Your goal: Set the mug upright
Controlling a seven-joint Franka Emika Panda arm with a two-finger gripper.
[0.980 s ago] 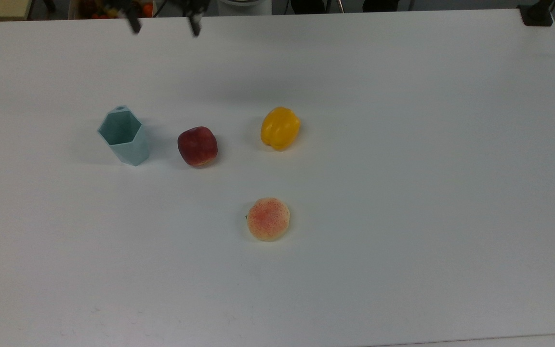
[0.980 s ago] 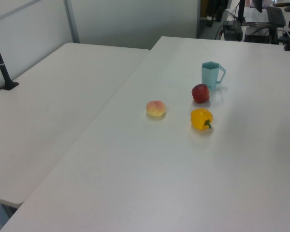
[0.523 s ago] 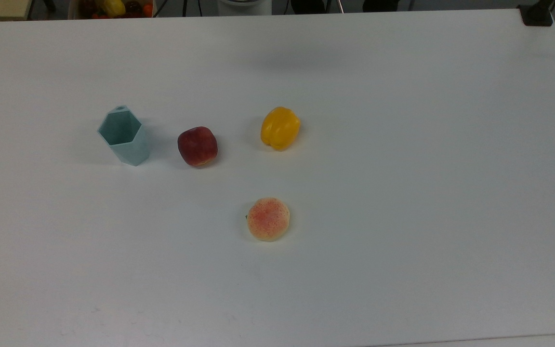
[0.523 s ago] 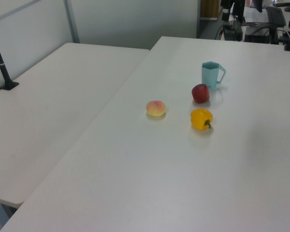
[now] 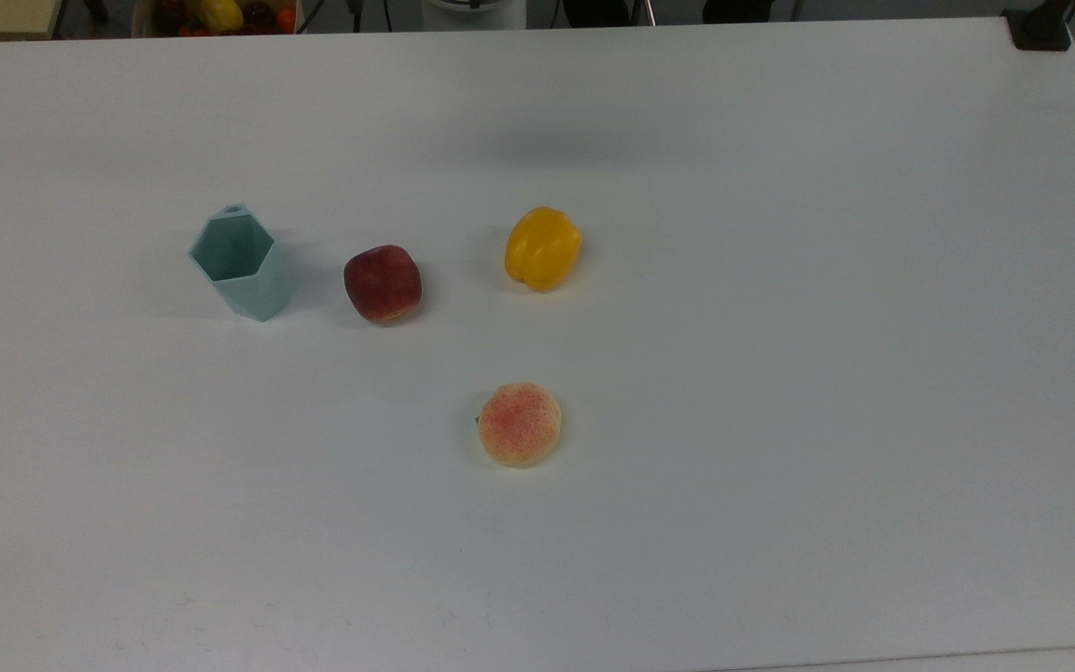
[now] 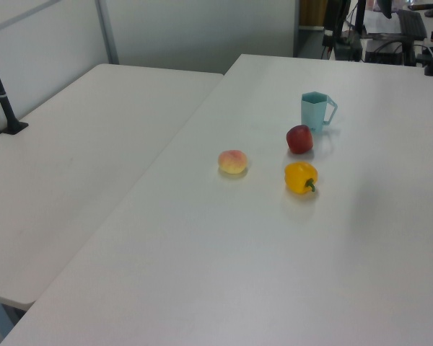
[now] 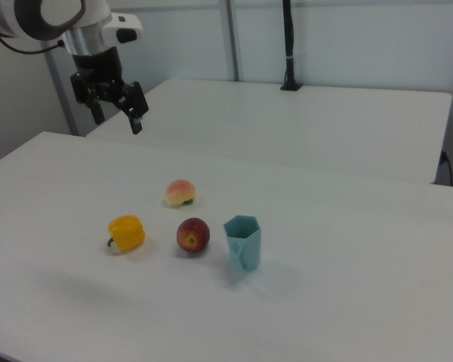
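One robot arm hangs high over the tabletop (image 7: 347, 249) at the right view's left, its tool (image 7: 115, 115) pointing down — fingers spread wide, holding nothing. One mug (image 5: 241, 262) stands upright, mouth up, just beside one red apple (image 5: 383, 283). One yellow pepper (image 5: 543, 247) and one peach (image 5: 520, 424) sit apart — four things in all.
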